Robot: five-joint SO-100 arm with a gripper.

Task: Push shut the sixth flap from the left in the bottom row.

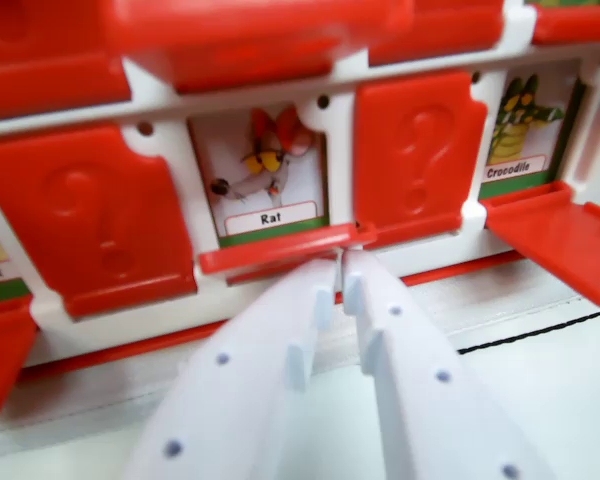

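White hand (340,262) fills the lower middle of the wrist view, two tapered fingers (270,370) running up and away from the camera, tips nearly together with only a thin slit between them. Reads as closed, gripping nothing.

Tips sit right at the front lip of the open Rat flap (275,248), near that lip's wrist-view-right end; contact looks likely, blur makes it hard to be sure. This flap is tilted partway up, nearly edge-on, a thin red strip below the Rat card (270,180). Its long axis runs wrist-view left to right, crosswise to the fingers. Hinge line is at the card's base, so the free edge faces the hand.

Key relation: flap is directly ahead of and just above the fingertips, mostly to the wrist view's left of them. Judgement: closing it needs the tips under the free edge, then a push up and forward toward the white frame (335,120); a small shift to the wrist view's left would centre the push.

Neighbours: closed question-mark flap (90,225) to the wrist view's left, another closed one (418,155) to the right, then the Crocodile card (520,125) with its own flap (560,235) folded down. Can't confirm the sixth-from-left count, row ends are out of frame. Pale surface (550,390) under the board, with a thin dark cord (540,330) across it.

Risk, as a guess: tips slip off the right end and jam against the closed neighbour.
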